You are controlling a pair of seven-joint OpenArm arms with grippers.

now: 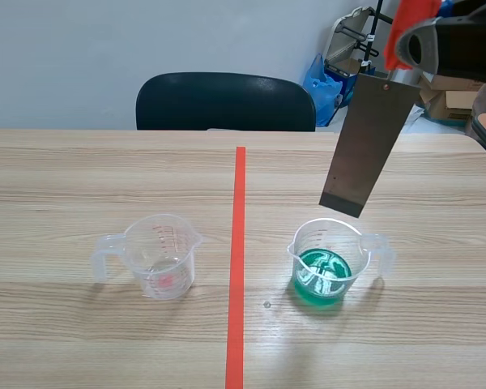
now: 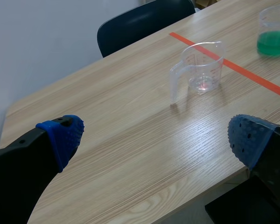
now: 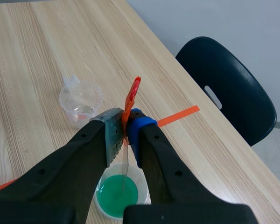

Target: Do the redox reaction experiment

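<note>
Grey metal is the first thing to notice in the scene view: a long, flat metal plate (image 1: 368,146) hangs tilted from the right arm (image 1: 462,40), which stands high at the far right. Its lower edge is just above the rim of the green beaker (image 1: 328,263), a clear measuring cup with green liquid in its bottom. I cannot tell if the edge touches the liquid; it seems not yet. On the other side of the tape line (image 1: 239,243) stands the empty beaker (image 1: 158,258), well apart, with only a faint red trace at its bottom. A dark chair (image 1: 223,101) is behind the table (image 1: 65,178).

In the left wrist view the left gripper (image 2: 158,135) is wide open and holds nothing. Its blue pads (image 2: 65,135) are far from each other, low over the table's near edge. The empty beaker is well ahead of it.

In the right wrist view the right gripper (image 3: 125,135) is closed tightly on the orange handle (image 3: 132,95) of the metal plate, and the thin plate goes down from between the fingers toward the green liquid directly under it.

My judgement of the risks: the plate is tilted and held only at its upper end, so when it goes down its corner may hit the rim and push the light beaker over, spilling the green liquid. A quick descent may also splash — and the thin handle may slip or turn between the pads.
</note>
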